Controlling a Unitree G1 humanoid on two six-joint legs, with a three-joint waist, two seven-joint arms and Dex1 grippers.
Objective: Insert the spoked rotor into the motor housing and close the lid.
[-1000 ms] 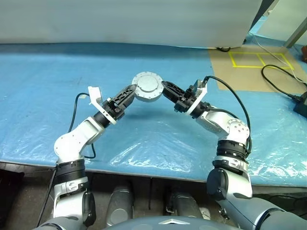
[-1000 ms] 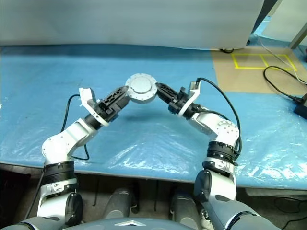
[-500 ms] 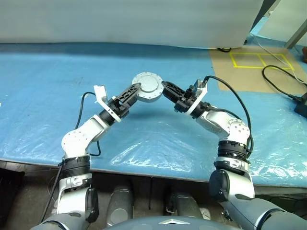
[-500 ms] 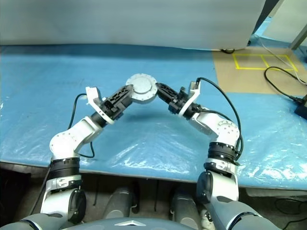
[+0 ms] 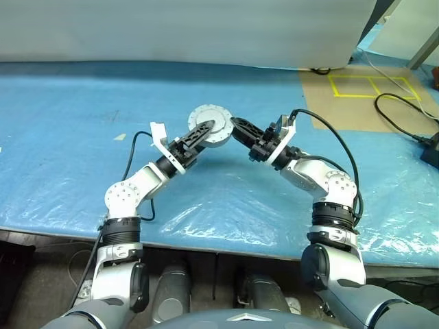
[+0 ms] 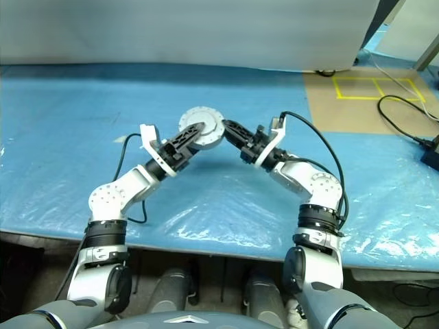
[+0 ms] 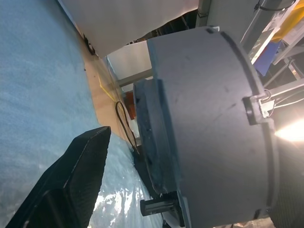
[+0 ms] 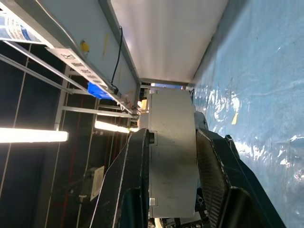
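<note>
Right wrist view: motor housing [image 8: 172,152] between right gripper [image 8: 178,190] fingers.

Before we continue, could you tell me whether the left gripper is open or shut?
Open: left gripper jaws stand wide around the motor housing.

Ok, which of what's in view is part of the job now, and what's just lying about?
Job: motor housing, held up; right pincer, shut on it; left pincer, open, at its other side.
Lying about: black cables; cardboard with yellow tape; small scrap on the blue sheet.
</note>
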